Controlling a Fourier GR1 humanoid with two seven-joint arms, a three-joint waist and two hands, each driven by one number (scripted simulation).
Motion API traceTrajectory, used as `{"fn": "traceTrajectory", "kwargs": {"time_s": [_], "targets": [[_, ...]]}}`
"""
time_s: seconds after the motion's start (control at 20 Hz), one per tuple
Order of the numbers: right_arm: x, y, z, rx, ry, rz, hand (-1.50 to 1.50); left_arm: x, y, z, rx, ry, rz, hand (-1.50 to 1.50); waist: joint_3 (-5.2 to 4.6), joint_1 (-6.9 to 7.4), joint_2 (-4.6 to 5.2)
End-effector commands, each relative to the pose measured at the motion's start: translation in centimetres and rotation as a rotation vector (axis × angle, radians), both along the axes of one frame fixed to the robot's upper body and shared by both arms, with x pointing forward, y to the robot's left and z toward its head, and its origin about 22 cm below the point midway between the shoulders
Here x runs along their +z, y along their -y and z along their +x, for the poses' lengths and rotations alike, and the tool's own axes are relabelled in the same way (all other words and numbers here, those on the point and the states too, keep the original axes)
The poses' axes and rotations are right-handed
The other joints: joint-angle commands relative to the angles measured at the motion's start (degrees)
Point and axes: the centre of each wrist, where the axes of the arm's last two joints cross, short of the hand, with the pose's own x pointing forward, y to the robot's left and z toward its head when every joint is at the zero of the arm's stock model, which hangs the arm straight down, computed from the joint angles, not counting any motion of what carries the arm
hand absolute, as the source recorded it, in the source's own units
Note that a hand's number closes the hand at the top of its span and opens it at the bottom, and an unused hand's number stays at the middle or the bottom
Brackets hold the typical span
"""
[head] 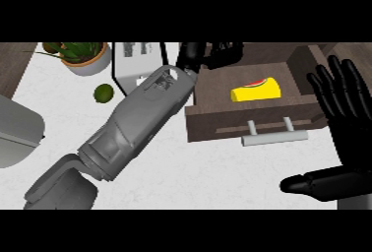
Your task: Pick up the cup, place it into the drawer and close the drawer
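The yellow cup [256, 90], with a red and green watermelon mark, lies inside the open brown drawer [218, 118], apart from both hands. My left hand [212, 53] hangs over the drawer's far left corner, fingers relaxed and holding nothing; its grey forearm crosses the counter diagonally. At the right edge my right hand [338, 106] rests open, fingers up, beside the drawer's right side. The drawer's silver bar handle [274, 136] faces me at its front.
A potted green plant [83, 55] stands at the back left, with a small green fruit [105, 93] in front of it. A grey rounded object [16, 130] sits at the left edge. A white and grey board [138, 61] lies beside the plant.
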Motion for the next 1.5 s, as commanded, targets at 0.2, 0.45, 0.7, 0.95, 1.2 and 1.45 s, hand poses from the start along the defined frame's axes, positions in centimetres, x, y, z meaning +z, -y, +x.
{"fn": "traceTrajectory", "kwargs": {"time_s": [0.2, 0.45, 0.7, 0.95, 1.2, 1.45], "targets": [[0.5, -0.6, 0.0, 0.062, 0.030, 0.018, -1.50, -0.4, 0.6, -0.3, 0.044, 0.003, 0.079, -1.50, 0.03, -1.70, 0.40], [-0.6, -1.0, 0.7, 0.063, 0.003, 0.063, -1.50, 0.6, 1.4, -0.9, -0.011, 0.015, -0.054, -1.50, 0.01, -0.99, 0.45], [-0.3, 0.0, -1.2, 0.071, -0.010, 0.071, -1.50, -0.4, 0.5, -0.8, -0.080, 0.073, -0.189, -1.50, -0.08, 1.46, -0.35], [0.4, 2.3, -2.4, 0.090, -0.014, 0.068, -1.50, 1.7, 0.9, -0.6, -0.123, 0.036, -0.290, -1.50, -0.09, 3.88, -1.11], [1.6, 2.5, -1.7, 0.131, -0.012, -0.070, 1.50, 3.1, -2.6, 0.6, -0.038, 0.036, -0.347, -1.50, -0.11, 5.26, -1.26], [1.2, 3.5, -2.5, 0.114, -0.007, -0.250, 1.50, 1.4, -6.9, -0.4, 0.001, 0.033, -0.416, -1.50, -0.14, 7.50, -1.89]]}}
